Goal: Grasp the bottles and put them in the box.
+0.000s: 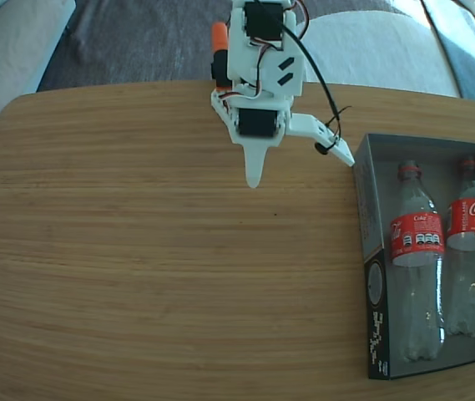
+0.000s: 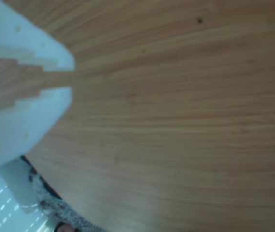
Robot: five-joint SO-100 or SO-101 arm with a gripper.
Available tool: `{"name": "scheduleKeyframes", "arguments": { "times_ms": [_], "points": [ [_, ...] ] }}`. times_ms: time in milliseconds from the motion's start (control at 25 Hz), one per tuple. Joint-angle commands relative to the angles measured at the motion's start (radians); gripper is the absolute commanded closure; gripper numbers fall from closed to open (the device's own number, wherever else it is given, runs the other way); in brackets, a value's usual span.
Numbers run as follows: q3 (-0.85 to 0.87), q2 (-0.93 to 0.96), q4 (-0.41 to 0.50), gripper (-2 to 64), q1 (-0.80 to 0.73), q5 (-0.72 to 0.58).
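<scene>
So the gripper is hanging over the far middle of the wooden table in the fixed view, pointing down toward the near side, and it's got nothing in it. In the wrist view the two white fingers come in from the left edge and sit almost together, just a thin sliver of wood grain showing between them near the tips, so I'd call it pretty much closed and empty. The arm above it is white with black servo blocks, an orange bit on its left side, and a black cable looping down its right side to a white piece that sticks out toward the box. That piece's tip looks like it's right at the box's far left corner, can't tell if it actually touches. The box sits at the right edge of the table, long side running near to far, dark grey inside, with a black left wall showing white print and a round mark. Both bottles are already inside it, lying side by side with red caps pointing far: the left bottle and the right bottle, red labels around their middles, looking like they touch each other. Beyond the far table edge there's a grey couch.
</scene>
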Motion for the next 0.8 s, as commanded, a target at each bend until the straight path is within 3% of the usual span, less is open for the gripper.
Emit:
{"name": "scheduleKeyframes", "arguments": {
  "times_ms": [0,760],
  "points": [
    [0.011,0.02,-0.012,61.9,0.008,0.005],
    [0.103,0.178,0.023,61.9,0.071,-0.063]
  ]
}}
